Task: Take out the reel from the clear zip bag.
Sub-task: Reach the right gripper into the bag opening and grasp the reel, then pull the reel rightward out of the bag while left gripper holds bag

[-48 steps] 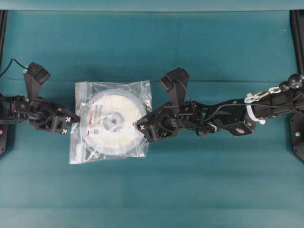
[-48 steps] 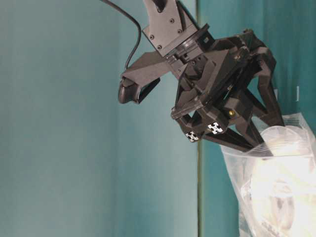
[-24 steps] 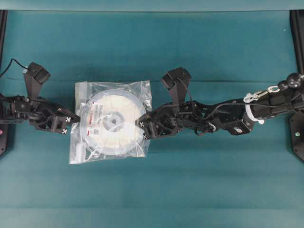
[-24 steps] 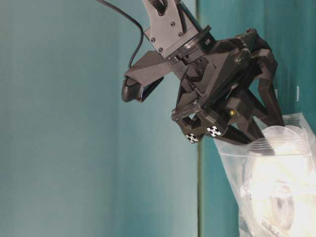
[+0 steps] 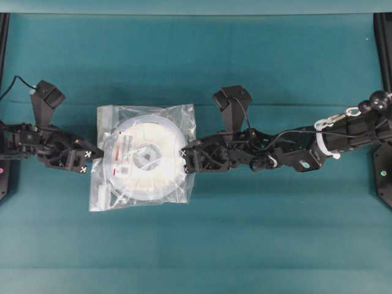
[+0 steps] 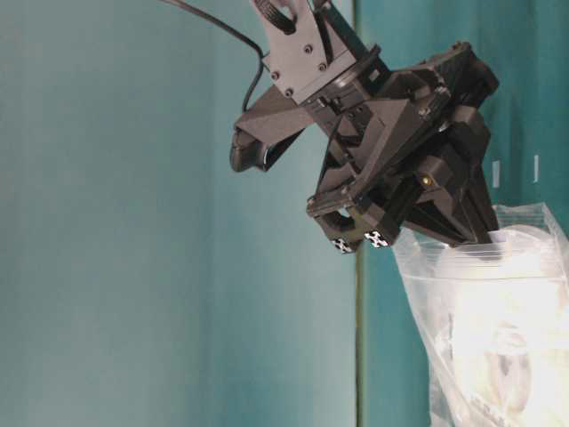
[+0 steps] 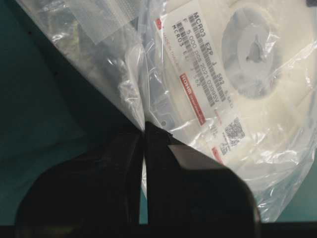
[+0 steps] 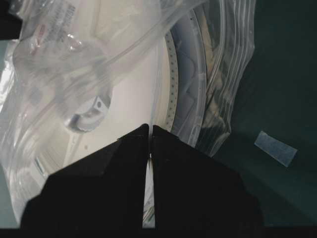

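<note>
Two grippers: left pinched on film, right on reel's rim
bag (image 5: 144, 157): clear, crinkly, square; flat on teal table (image 5: 257, 239)
reel (image 5: 143, 157): flat round cream disc, blue-grey rim, grey hub; inside bag, label up
left gripper (image 5: 96, 157): jaws clamped on left edge
right gripper (image 5: 182, 159): jaws together on reel's right rim

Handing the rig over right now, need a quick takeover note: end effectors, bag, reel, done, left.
Left end effector: shut, pinching the left edge of the clear zip bag.
Right end effector: shut on the reel's right rim.
The reel: fully inside the bag, lying flat on the table.
Done: bag's left edge and reel's rim gripped.
Left: get the reel out.
</note>
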Controlling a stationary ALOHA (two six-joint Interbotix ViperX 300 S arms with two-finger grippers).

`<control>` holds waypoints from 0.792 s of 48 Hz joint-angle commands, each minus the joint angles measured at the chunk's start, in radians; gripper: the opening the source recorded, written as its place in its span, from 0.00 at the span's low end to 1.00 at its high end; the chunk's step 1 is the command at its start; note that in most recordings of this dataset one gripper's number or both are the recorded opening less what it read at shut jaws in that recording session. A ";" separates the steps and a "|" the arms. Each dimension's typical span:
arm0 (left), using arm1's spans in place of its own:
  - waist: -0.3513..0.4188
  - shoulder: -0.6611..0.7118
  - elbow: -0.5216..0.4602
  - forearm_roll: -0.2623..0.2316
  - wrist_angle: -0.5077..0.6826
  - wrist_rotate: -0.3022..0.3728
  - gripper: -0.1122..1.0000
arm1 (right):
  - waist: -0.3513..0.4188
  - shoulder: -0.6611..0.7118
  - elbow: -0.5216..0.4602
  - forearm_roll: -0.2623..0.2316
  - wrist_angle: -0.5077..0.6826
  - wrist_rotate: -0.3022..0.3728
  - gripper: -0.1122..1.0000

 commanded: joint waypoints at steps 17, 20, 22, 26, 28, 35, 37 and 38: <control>0.002 0.008 -0.006 0.005 0.000 0.002 0.11 | 0.005 -0.037 0.048 0.003 0.054 0.009 0.12; 0.002 0.009 -0.008 0.005 -0.002 0.002 0.11 | 0.005 -0.051 0.066 0.003 0.052 0.009 0.12; 0.002 0.008 -0.008 0.005 -0.002 0.002 0.11 | 0.005 -0.061 0.081 0.003 0.051 0.009 0.12; 0.002 0.009 -0.006 0.005 -0.002 0.002 0.11 | 0.005 -0.083 0.114 0.003 0.051 0.009 0.12; 0.002 0.009 -0.008 0.005 -0.002 0.002 0.11 | 0.005 -0.094 0.132 0.003 0.051 0.009 0.12; 0.002 0.008 -0.008 0.005 -0.002 0.002 0.11 | 0.005 -0.133 0.186 0.009 0.049 0.011 0.12; 0.002 0.009 -0.006 0.005 0.000 0.002 0.11 | 0.005 -0.143 0.196 0.011 0.049 0.011 0.12; 0.002 0.009 -0.008 0.005 0.000 0.002 0.11 | 0.005 -0.149 0.202 0.011 0.049 0.011 0.12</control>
